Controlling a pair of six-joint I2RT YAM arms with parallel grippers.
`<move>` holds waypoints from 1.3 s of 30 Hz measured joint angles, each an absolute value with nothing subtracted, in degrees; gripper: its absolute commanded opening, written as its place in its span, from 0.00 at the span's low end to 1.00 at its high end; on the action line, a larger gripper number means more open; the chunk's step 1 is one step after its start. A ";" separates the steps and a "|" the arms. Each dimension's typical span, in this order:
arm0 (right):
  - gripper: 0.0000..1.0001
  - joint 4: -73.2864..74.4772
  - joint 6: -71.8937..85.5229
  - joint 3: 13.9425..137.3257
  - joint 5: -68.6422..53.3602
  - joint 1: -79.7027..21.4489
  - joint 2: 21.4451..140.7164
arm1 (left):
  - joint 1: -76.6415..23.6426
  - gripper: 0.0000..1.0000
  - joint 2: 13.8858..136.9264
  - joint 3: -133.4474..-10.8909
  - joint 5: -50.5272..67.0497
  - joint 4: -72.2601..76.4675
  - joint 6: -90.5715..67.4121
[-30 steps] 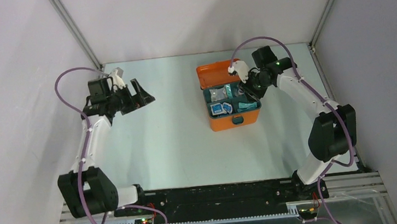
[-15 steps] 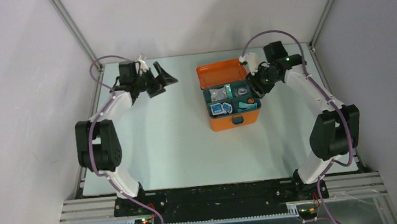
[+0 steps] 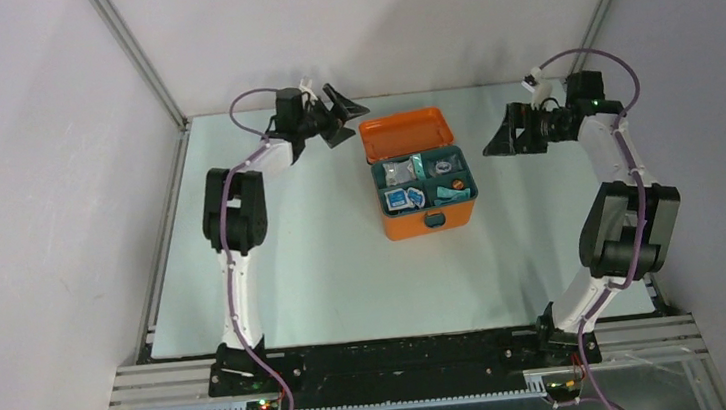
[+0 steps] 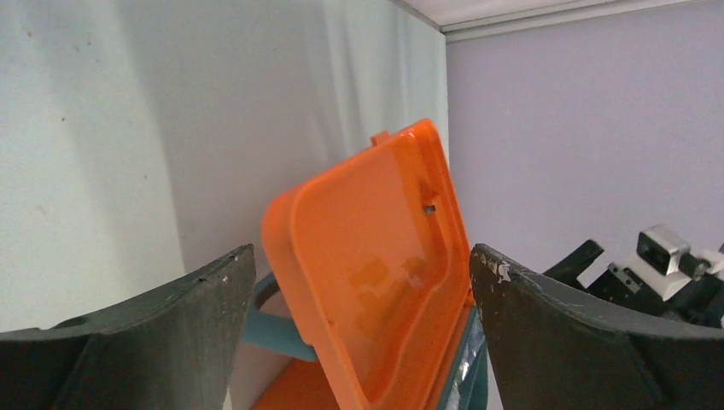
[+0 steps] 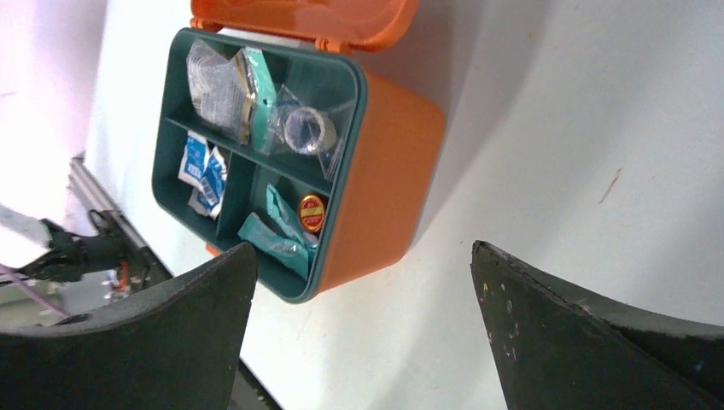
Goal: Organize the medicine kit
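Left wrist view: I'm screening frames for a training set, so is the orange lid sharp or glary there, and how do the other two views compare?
Left wrist: the medicine kit lid is sharp, with soft glossy reflections, no blown-out glare; the dark fingers look slightly soft. Right wrist: tray contents crisp, the kit casts a soft shadow on the table. Top external: evenly lit, small but sharp.

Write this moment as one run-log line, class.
medicine kit: lid open, tray filled | left gripper: open, just left of lid | right gripper: open, beside kit

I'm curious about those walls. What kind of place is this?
Probably a robot test booth, not a home: plain white walls with metal corner posts box in a bare table that holds only two robot arms and an orange medicine kit.
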State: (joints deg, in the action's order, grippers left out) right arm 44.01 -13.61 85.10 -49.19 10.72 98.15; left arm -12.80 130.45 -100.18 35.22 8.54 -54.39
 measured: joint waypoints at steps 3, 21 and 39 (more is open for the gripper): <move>0.99 43.24 -11.81 81.69 -51.59 11.81 97.54 | -13.47 0.99 134.43 -102.56 35.40 8.86 -57.60; 1.00 43.22 -8.47 75.29 -66.70 11.09 100.49 | -15.31 0.98 136.55 -97.91 47.11 38.52 -77.54; 0.99 42.28 -7.03 75.11 -83.26 15.55 101.47 | -20.12 0.99 114.41 -78.91 58.54 59.90 -84.99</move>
